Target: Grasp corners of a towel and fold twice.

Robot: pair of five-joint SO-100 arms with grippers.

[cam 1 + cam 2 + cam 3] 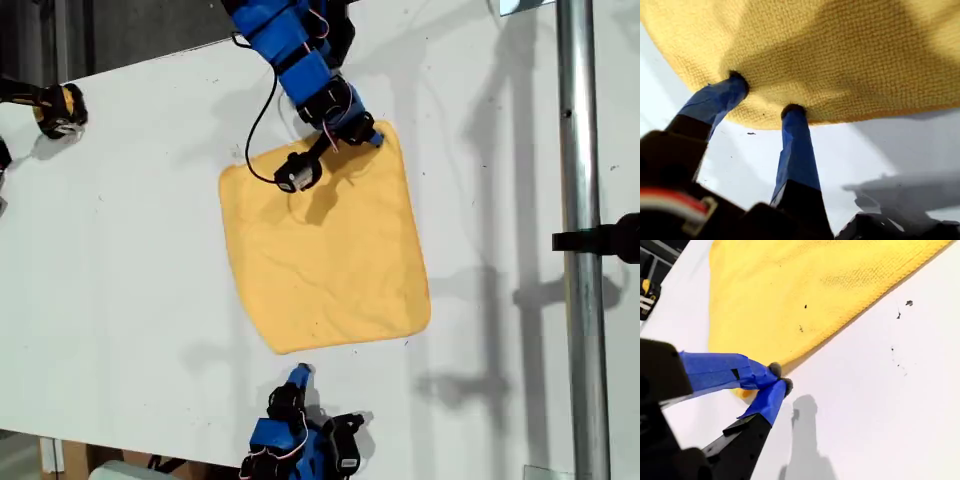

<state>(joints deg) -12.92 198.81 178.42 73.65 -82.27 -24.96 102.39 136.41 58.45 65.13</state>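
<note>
The yellow-orange towel point(325, 250) lies flat and unfolded on the white table point(120, 280), slightly tilted. My first gripper point(365, 135) reaches in from the exterior view's top and is open at the towel's far edge, near its upper right corner. In the first wrist view its two blue fingertips point(737, 80) rest on the towel point(840, 50) edge, with my first gripper point(765, 95) about half open. My second gripper point(300, 372) comes from the exterior view's bottom and is shut point(779, 377), its tips beside the towel's point(790, 290) near corner with no cloth visibly between them.
A metal pole point(580, 240) with a black clamp point(610, 238) runs down the exterior view's right. A black-and-yellow device point(60, 108) sits at that view's upper left. The table's far edge slants across the top of that view.
</note>
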